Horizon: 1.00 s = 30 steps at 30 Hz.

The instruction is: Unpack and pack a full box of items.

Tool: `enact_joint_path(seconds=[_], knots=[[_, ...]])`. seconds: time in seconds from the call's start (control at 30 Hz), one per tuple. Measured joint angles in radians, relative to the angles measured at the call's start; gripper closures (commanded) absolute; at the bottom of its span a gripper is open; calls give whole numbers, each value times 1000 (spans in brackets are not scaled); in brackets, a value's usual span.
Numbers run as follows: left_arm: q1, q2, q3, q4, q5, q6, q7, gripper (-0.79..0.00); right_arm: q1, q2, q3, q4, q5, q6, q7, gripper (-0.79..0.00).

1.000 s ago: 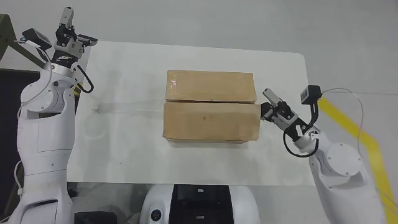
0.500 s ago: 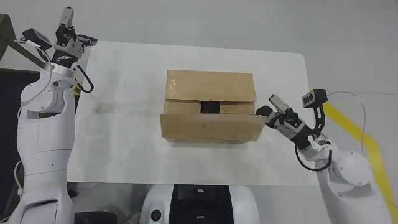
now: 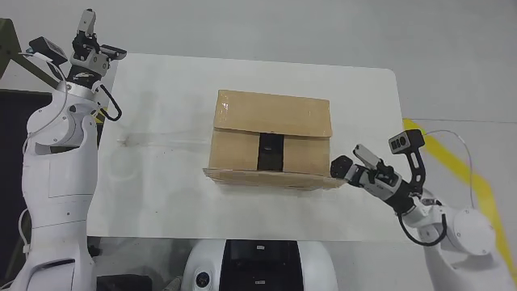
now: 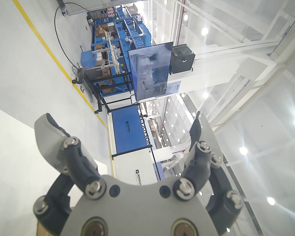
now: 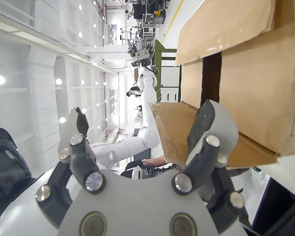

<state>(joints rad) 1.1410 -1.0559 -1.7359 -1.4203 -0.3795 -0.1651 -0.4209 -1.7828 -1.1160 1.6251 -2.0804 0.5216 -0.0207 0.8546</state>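
A brown cardboard box sits mid-table. Its far top flap lies shut, while the near flap is swung out toward the table's near edge. Between the two inner flaps a dark gap shows the inside. My right gripper is at the right end of the near flap. It stands open, with the side of one finger against the flap. Beyond the table's far left corner my left gripper is raised, open and holding nothing.
The white table has bare surface left and right of the box. A dark green stand stands off the table's left edge. A yellow floor line runs on the right.
My right gripper has drawn back toward the near edge and the near flap has swung open with it, baring the dark gap. The left arm has kept still.
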Motion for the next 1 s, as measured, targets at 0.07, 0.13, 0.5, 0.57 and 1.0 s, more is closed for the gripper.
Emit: enact_joint_path(seconds=[0.07,0.13,0.5,0.57,1.0], knots=[[0,0,0,0,0,0,0,-785,-13,1,6,-6,14,0,16,-785],[0,0,0,0,0,0,0,-785,-28,3,12,-15,27,0,34,-785],[0,0,0,0,0,0,0,-785,-92,13,26,-75,29,25,122,-785],[0,0,0,0,0,0,0,-785,-112,15,24,-93,25,29,133,-785],[0,0,0,0,0,0,0,-785,-185,26,-13,-109,-29,82,170,-785]])
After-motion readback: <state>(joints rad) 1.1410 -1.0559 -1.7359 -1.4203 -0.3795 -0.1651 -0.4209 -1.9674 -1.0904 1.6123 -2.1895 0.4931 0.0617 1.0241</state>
